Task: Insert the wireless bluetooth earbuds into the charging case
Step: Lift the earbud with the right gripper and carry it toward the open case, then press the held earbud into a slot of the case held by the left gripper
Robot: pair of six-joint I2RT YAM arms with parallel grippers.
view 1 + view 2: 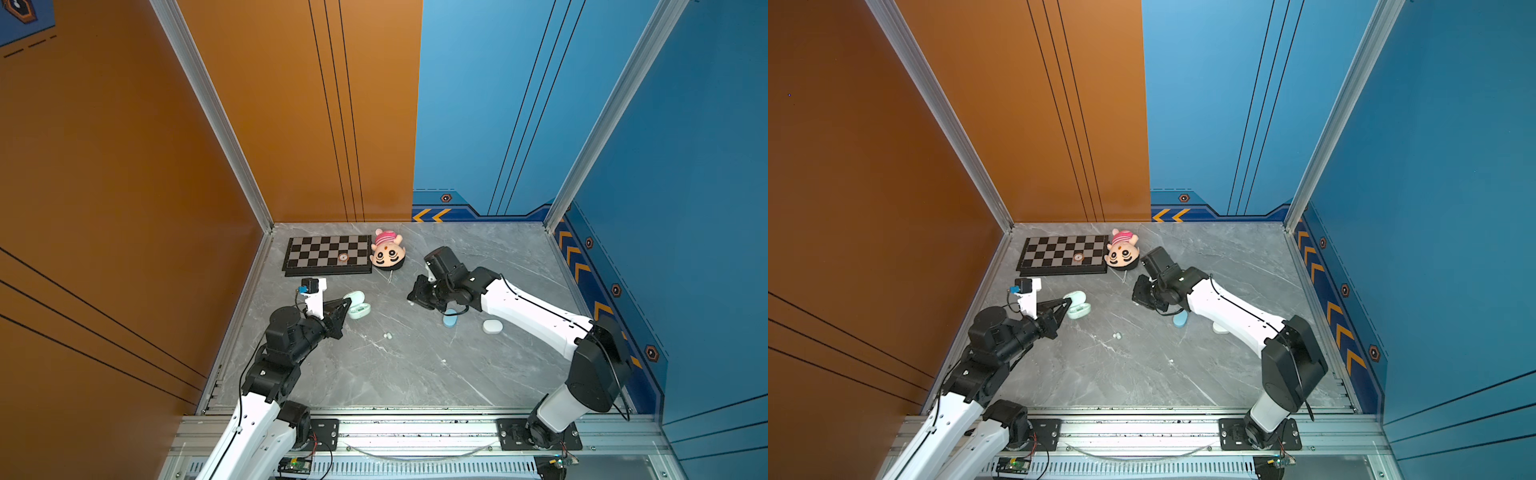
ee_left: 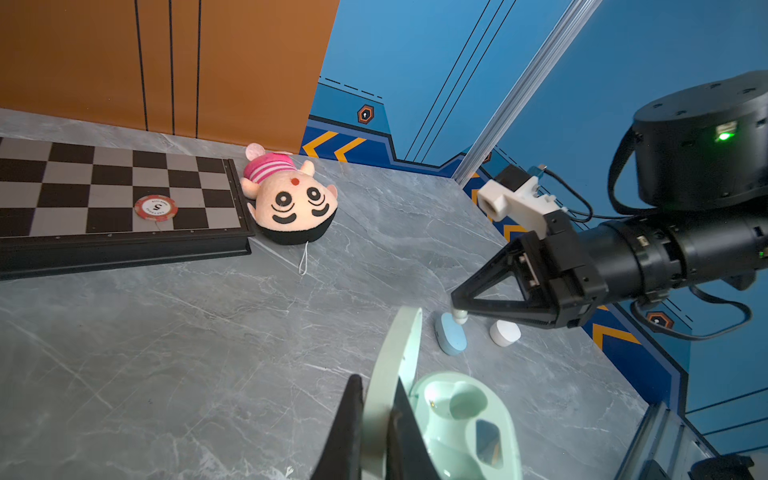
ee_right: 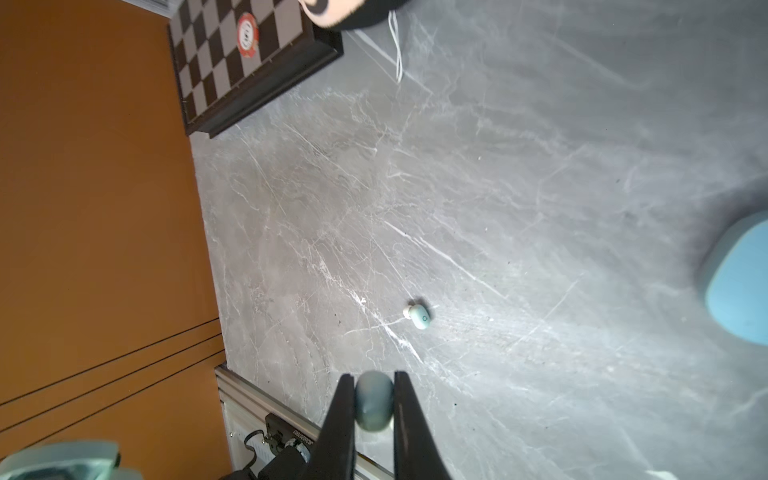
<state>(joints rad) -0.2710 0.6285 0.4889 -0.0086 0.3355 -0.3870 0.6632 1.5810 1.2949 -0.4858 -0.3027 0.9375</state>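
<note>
Closest to the lens, the left fingers [image 2: 347, 436] are pinched shut on the raised lid [image 2: 399, 345] of the open mint case [image 2: 432, 440], one finger on each face; in both top views that case hangs left of centre over the grey bench [image 1: 415, 382], just below the chessboard [image 1: 328, 253]. Near the middle of the bench, the right fingers [image 3: 343, 415] are squeezed almost together on a single pale earbud [image 3: 374, 401], which fills the narrow gap between their tips; seen from the left wrist, this earbud only lines up with one end of the closed blue case [image 2: 451, 338], and the two do not touch. Right of the blue case in a top view lies a closed white case [image 1: 493, 326]. Two loose earbuds [image 1: 387, 335] lie side by side low of centre; a third earbud [image 1: 444, 361] rests further down and right, well apart from every case. At the bench's upper edge a red chip [image 1: 343, 257] sits on the chessboard; a plush head [image 1: 387, 251] lies just beside the board's right end.
</note>
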